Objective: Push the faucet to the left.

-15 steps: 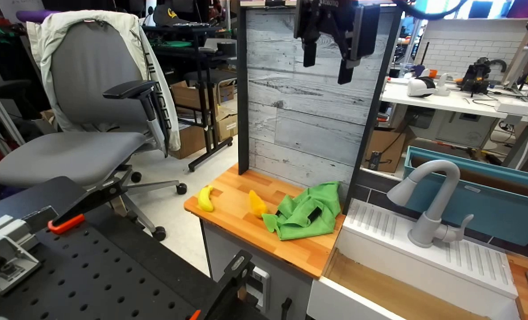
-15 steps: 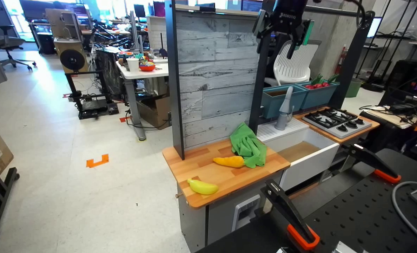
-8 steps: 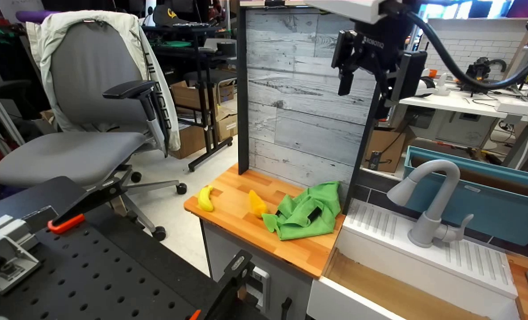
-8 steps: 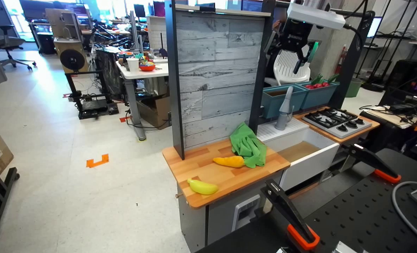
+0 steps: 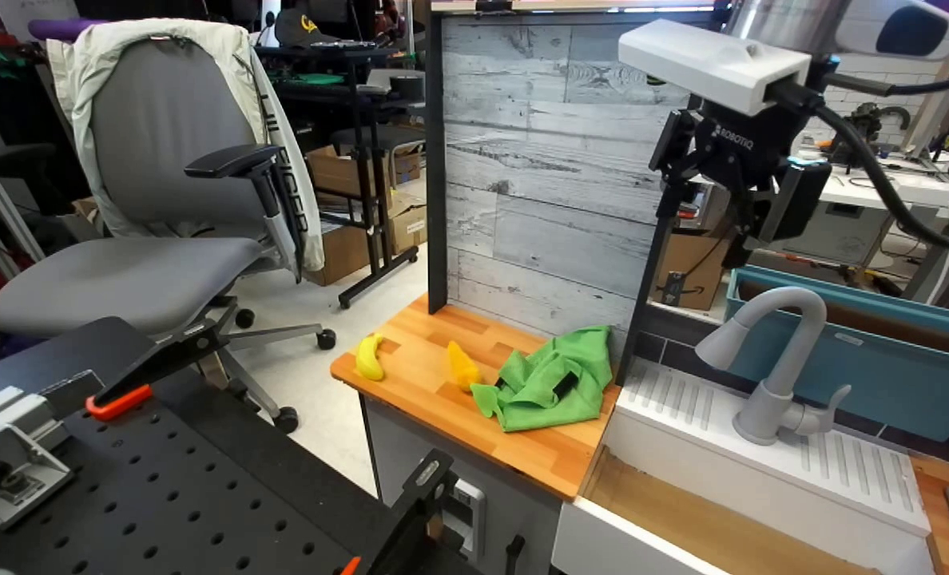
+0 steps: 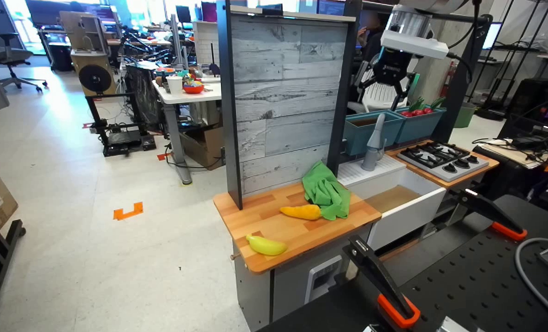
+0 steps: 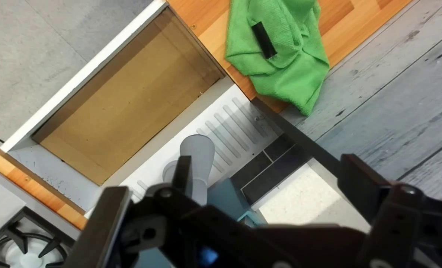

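The light grey gooseneck faucet [image 5: 786, 375] stands upright on the white ribbed ledge behind the sink [image 5: 642, 551]. Its spout points toward the green cloth side. It also shows in an exterior view [image 6: 372, 150], and partly in the wrist view [image 7: 198, 152], where my left finger hides some of it. My gripper [image 5: 702, 229] is open and empty, in the air above and behind the faucet, apart from it. In an exterior view my gripper [image 6: 378, 96] hangs above the faucet and planter level. In the wrist view my gripper [image 7: 267, 160] has its fingers wide apart with nothing between them.
A teal planter [image 5: 890, 375] stands close behind the faucet. A tall grey plank panel [image 5: 554, 184] rises beside the sink. A green cloth [image 5: 554, 383], an orange carrot [image 6: 301, 212] and a yellow banana [image 6: 267, 245] lie on the wooden counter. A stove [image 6: 442, 159] adjoins the sink.
My gripper has moved away from in front of the plank panel, toward the faucet side, and come lower. It stays open. The faucet has not moved.
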You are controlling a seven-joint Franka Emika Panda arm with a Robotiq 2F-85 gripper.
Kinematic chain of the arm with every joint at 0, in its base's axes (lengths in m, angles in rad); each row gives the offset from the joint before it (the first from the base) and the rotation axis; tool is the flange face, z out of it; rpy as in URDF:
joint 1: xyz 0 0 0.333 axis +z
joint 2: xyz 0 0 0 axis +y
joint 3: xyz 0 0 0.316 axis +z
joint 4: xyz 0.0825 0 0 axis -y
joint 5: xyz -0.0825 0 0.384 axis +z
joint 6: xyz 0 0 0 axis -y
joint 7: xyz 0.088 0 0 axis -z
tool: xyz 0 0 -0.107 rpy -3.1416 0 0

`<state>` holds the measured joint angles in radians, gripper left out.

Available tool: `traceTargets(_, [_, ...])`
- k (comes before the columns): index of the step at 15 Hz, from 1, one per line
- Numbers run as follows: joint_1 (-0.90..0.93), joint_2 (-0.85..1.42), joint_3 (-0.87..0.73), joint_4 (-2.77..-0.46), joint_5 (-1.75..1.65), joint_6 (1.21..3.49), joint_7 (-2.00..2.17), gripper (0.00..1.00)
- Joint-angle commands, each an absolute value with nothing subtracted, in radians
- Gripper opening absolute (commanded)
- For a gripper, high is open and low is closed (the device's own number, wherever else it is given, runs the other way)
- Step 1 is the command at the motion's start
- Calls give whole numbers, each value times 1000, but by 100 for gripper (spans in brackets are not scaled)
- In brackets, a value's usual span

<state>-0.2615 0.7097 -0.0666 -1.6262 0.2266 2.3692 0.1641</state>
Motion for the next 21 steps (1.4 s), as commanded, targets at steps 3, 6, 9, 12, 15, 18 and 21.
traceTargets(3, [-280, 858, -89, -1413, 244, 2251, 190, 100])
traceTargets(6, [-295, 915, -98, -1343, 245, 2227, 208, 100])
traceTargets(9, [-313, 964, -105, -1279, 245, 2198, 222, 100])
traceTargets(12, [-327, 1015, -109, -1217, 240, 2174, 234, 100])
traceTargets(15, [-326, 1053, -114, -1175, 230, 2163, 245, 100])
traceTargets(18, [-314, 1081, -119, -1154, 215, 2172, 247, 73])
traceTargets(21, [-300, 1096, -124, -1148, 204, 2182, 250, 53])
